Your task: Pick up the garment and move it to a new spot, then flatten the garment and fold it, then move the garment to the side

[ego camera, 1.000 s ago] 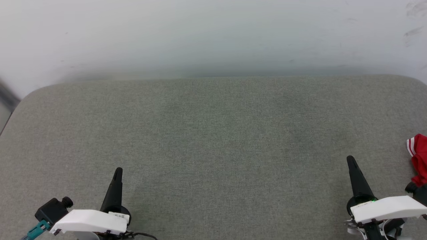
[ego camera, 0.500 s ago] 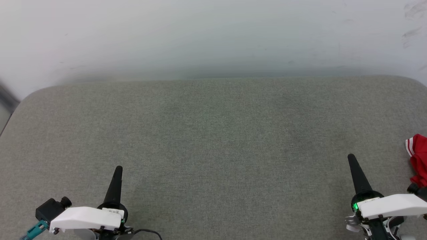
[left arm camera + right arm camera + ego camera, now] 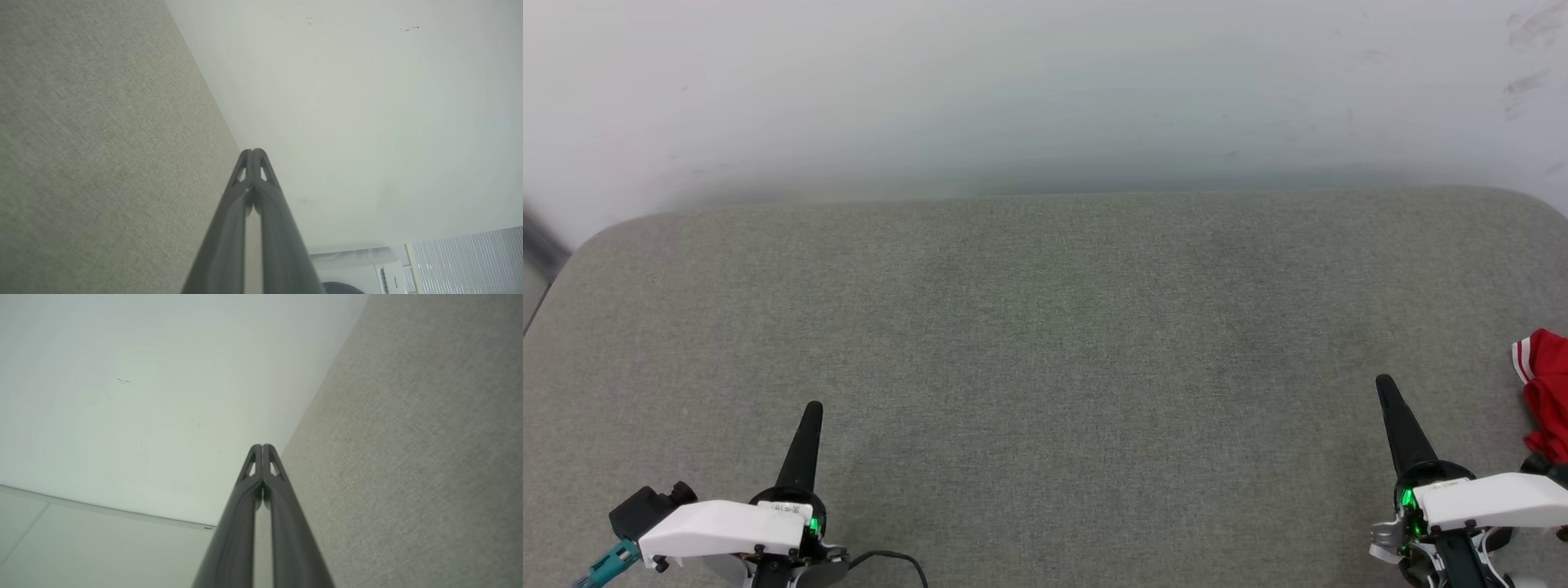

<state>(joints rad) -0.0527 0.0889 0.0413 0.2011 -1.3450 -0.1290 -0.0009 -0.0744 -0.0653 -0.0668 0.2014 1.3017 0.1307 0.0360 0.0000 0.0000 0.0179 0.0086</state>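
Grey fabric pad (image 3: 1045, 343) lies under both arms. Nearest, the left gripper (image 3: 812, 411) at lower left and the right gripper (image 3: 1383, 384) at lower right each have their fingers pressed together, holding nothing. Right of the right gripper's fingers, at the head view's edge, the garment (image 3: 1545, 392) lies bunched on the pad. Farthest back stands a pale wall (image 3: 1045, 82).

Looks like a laundry room or test space: grey fabric-covered surface (image 3: 1045, 327) against scuffed white wall (image 3: 1045, 82), white washing machine (image 3: 359, 269) at five o'clock in left wrist view, window blinds (image 3: 470, 257) beside.
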